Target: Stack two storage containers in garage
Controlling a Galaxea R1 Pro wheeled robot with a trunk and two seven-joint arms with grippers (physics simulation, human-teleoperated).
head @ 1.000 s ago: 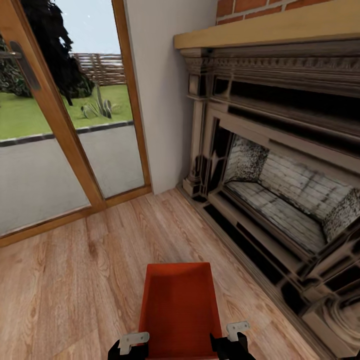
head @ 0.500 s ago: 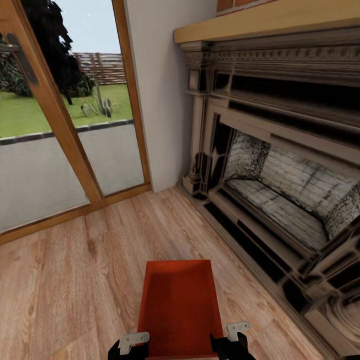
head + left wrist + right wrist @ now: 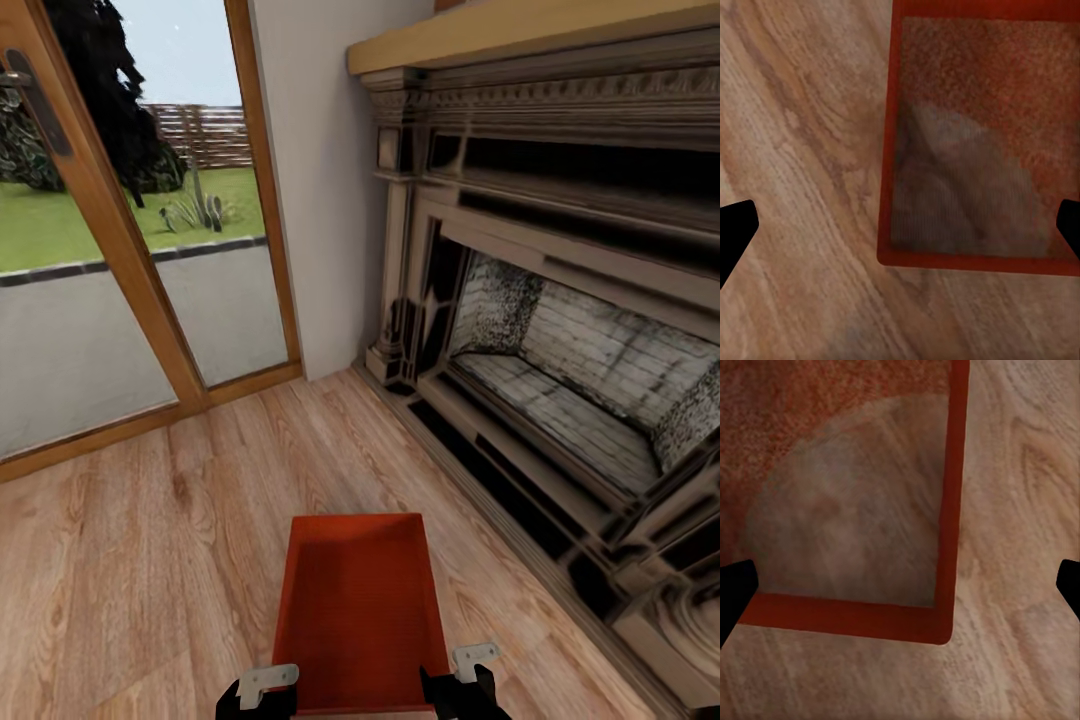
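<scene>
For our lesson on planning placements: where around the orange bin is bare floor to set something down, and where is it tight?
Bare wood floor spreads from the storage container to the glass door. Toward the fireplace, only a narrow strip of floor is free. Both grippers flank the container's near end.

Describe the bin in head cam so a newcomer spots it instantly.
Start at the stone fireplace on the right, then drop to the wood-plank floor in front of it. The storage container sits there, between the two grippers at the picture's bottom edge: the one orange-red, open-topped rectangular thing.

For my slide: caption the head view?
Orange-red open-topped bin on wood-plank floor beside stone fireplace.
</scene>
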